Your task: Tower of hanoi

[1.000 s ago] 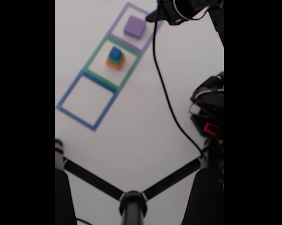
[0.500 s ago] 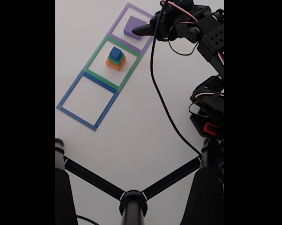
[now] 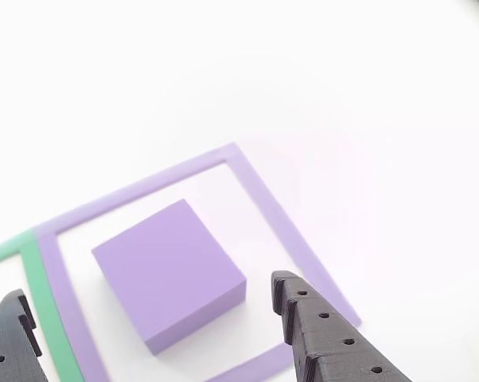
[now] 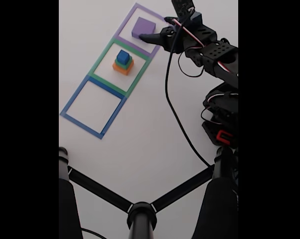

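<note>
The fixed view looks down on the white bench [image 4: 150, 129] from high above. The other view rides close behind the jaws, looking down. Both share the purple block [image 3: 169, 273] [image 4: 143, 27].

purple block [image 3: 168, 272] looks like matte foam, soft flat faces, no shine; gripper [image 3: 148, 322] fingers [image 3: 327, 338] are black plastic, kinda grainy with little holes; tape outline [image 3: 263, 207] is flat and dull; table [image 3: 343, 95] is smooth white, slightly glossy
</note>
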Action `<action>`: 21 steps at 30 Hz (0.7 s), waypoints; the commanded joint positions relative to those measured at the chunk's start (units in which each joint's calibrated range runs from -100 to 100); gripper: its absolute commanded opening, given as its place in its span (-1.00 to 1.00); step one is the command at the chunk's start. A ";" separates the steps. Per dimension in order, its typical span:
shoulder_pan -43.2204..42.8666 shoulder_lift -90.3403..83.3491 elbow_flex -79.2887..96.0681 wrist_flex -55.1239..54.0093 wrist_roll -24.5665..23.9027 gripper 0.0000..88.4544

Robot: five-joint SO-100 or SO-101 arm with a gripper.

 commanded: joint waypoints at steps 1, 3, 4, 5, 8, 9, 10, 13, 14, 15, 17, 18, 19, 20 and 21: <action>0.13 5.58 0.95 -11.37 0.00 -0.17; -0.03 8.70 1.59 -15.66 0.00 -0.17; -0.10 10.38 1.77 -17.60 0.00 -0.18; -0.10 11.83 1.77 -19.14 0.00 -0.18; 0.20 16.55 1.77 -24.24 0.00 -0.18; 0.51 17.92 1.59 -25.37 0.00 -0.18; 0.81 19.44 1.31 -26.67 0.00 -0.18; 1.58 24.73 0.49 -31.44 0.00 -0.18; 1.80 26.33 0.13 -33.06 0.00 -0.17; 1.80 28.17 -0.23 -34.92 0.00 -0.17; 1.88 31.06 -0.96 -37.92 0.00 -0.17; 1.88 32.34 -1.41 -38.97 0.00 -0.16; 1.88 33.78 -1.87 -40.34 0.00 -0.16; 1.80 35.22 -2.50 -41.40 0.00 -0.16; 1.73 36.83 -3.14 -42.61 0.00 -0.16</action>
